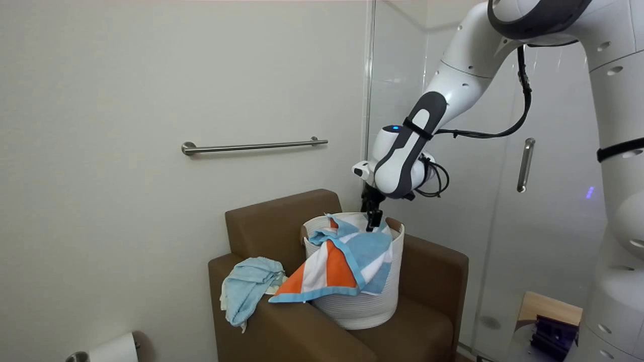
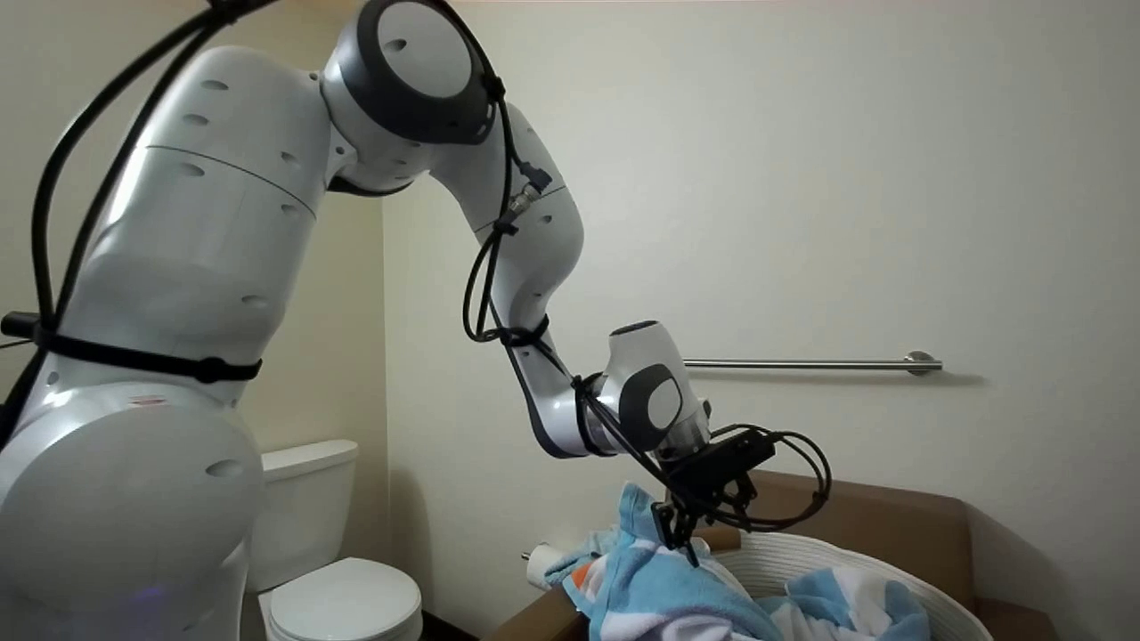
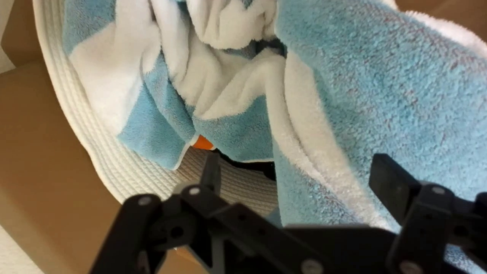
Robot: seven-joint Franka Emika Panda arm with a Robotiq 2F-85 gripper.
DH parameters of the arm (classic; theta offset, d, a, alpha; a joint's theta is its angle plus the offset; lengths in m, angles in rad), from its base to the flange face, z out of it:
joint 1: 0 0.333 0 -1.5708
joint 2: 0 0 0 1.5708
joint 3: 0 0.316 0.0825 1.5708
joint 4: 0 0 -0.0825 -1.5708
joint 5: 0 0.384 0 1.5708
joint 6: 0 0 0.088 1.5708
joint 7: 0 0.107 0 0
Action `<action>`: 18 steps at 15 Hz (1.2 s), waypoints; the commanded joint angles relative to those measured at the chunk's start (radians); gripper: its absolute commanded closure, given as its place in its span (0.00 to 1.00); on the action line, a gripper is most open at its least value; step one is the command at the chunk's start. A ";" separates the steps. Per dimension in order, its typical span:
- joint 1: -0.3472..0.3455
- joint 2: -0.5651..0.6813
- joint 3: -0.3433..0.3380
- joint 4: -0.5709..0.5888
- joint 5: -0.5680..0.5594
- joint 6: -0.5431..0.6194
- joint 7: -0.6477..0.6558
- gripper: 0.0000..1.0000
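My gripper (image 3: 296, 161) stands open over a white woven basket (image 3: 68, 91), its fingers wide apart. Draped over the basket's rim is a towel (image 3: 399, 95) in blue and white, with orange stripes showing in an exterior view on the towel (image 1: 342, 266). In the wrist view the right finger (image 3: 392, 182) is above this towel, while the left finger (image 3: 211, 173) is over the basket's inner wall. More blue and white cloth (image 3: 152, 95) lies bunched inside. From outside, the gripper (image 1: 373, 223) points down at the towel; whether it touches cannot be told.
The basket rests on a brown armchair (image 1: 437, 322). A light blue cloth (image 1: 251, 286) hangs over the chair's arm. Behind are a wall with a metal bar (image 1: 256, 147) and a glass shower door with a handle (image 1: 526, 165). A toilet (image 2: 343, 596) stands beside the robot.
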 commanded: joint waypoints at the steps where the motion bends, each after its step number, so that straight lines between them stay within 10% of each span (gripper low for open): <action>1: 0.037 0.053 -0.019 0.052 -0.080 -0.015 0.087 0.00; 18: 0.023 0.166 0.019 0.180 -0.100 -0.096 0.110 0.00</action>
